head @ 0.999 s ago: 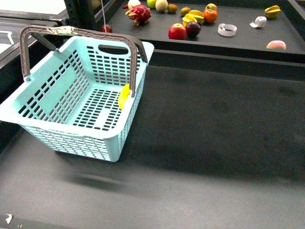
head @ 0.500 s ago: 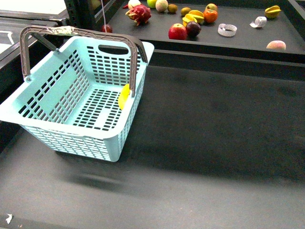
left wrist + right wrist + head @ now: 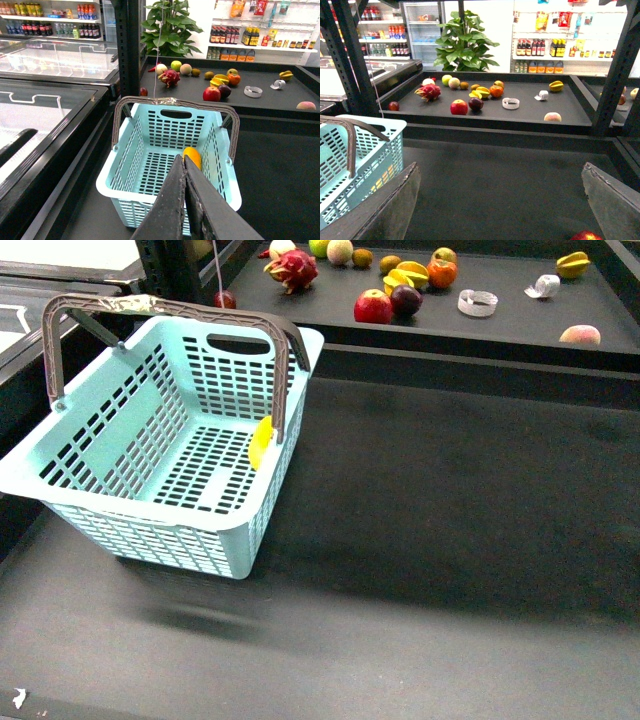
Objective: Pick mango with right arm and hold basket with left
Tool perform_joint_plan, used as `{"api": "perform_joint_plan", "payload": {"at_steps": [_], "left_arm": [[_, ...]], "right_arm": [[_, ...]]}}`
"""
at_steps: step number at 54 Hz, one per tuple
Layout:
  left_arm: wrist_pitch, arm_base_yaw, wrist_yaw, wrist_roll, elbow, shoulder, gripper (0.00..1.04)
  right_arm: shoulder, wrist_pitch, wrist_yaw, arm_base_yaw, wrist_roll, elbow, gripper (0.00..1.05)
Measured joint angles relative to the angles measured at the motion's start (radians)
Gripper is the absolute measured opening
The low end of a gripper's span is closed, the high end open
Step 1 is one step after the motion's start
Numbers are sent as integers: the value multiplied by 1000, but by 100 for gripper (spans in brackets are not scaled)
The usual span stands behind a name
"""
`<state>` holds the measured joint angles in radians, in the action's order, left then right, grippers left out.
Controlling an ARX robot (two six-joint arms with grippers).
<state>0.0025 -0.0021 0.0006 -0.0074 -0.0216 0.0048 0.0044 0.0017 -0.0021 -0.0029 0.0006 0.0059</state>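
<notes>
A light blue basket point(image 3: 130, 506) with brown handles stands tilted on the dark table at the left. A yellow-orange mango point(image 3: 260, 443) lies inside it against the right wall. In the left wrist view my left gripper point(image 3: 183, 159) is shut on nothing. It hovers above the basket's point(image 3: 107, 184) near rim, with its tips pointing at the mango point(image 3: 192, 155). My right gripper point(image 3: 500, 168) is open and empty over bare table, and the basket point(image 3: 370, 150) is off to its side. Neither arm shows in the front view.
A raised shelf point(image 3: 500, 325) behind the table carries a red apple point(image 3: 372, 307), a dragon fruit point(image 3: 291, 270), a starfruit point(image 3: 572, 263), a tape roll point(image 3: 477, 302) and other fruit. A red fruit point(image 3: 585, 235) lies near the right gripper. Dark uprights point(image 3: 615, 75) flank the shelf.
</notes>
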Motion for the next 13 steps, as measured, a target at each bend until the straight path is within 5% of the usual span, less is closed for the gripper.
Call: {"api": "perform_joint_plan", "payload": {"at_steps": [6,13], "left_arm": [[0,0,0,0,0,0,2],[0,0,0,0,0,0,31]], "right_arm": [[0,0,0,0,0,0,96],[0,0,0,0,0,0,96]]}}
